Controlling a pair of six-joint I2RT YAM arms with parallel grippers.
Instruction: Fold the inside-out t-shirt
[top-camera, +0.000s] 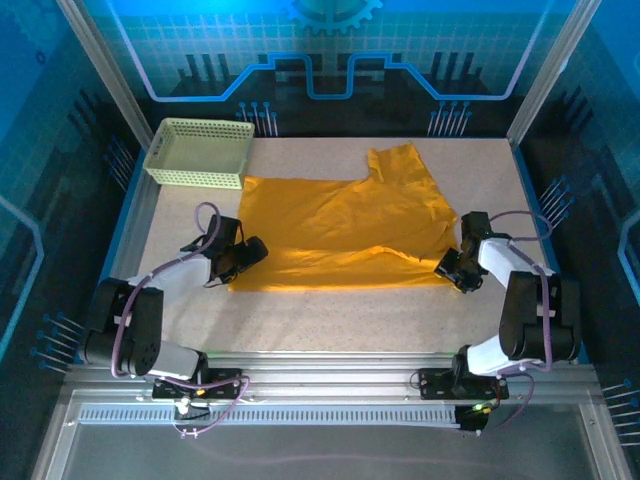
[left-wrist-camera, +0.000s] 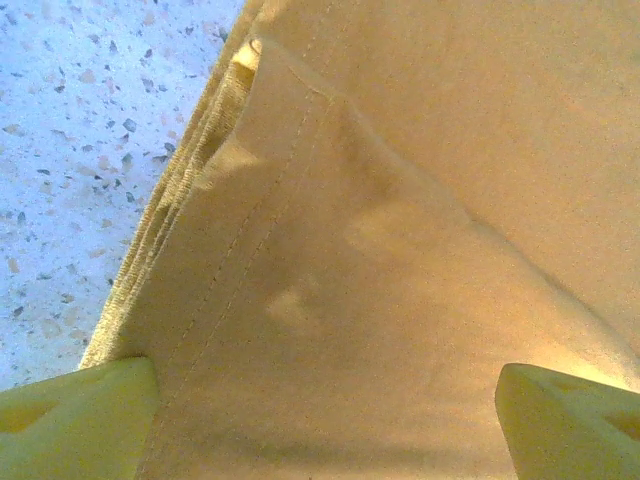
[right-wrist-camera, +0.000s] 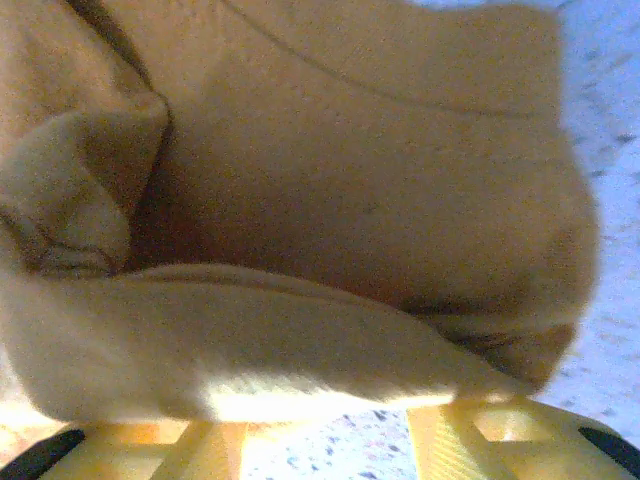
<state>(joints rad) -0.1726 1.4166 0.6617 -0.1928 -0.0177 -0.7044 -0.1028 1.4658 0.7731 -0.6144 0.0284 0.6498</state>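
The inside-out t-shirt (top-camera: 340, 225) lies spread on the table, mustard orange, with one sleeve reaching toward the back and a crease running across its near part. My left gripper (top-camera: 250, 252) sits at the shirt's near left corner. In the left wrist view this gripper (left-wrist-camera: 335, 435) is open, its yellow fingertips (left-wrist-camera: 95, 420) wide apart over the stitched hem of the cloth (left-wrist-camera: 400, 250). My right gripper (top-camera: 447, 270) is at the near right corner. There its fingers (right-wrist-camera: 470, 445) stand apart, open, with bare table between them and a fold of cloth (right-wrist-camera: 280, 330) lying across their tips.
A pale yellow-green mesh basket (top-camera: 200, 152) stands at the back left, just beyond the shirt's left corner. Speckled table (top-camera: 330, 320) lies bare between the shirt and the arm bases. Metal frame posts (top-camera: 100, 60) and rails edge the table.
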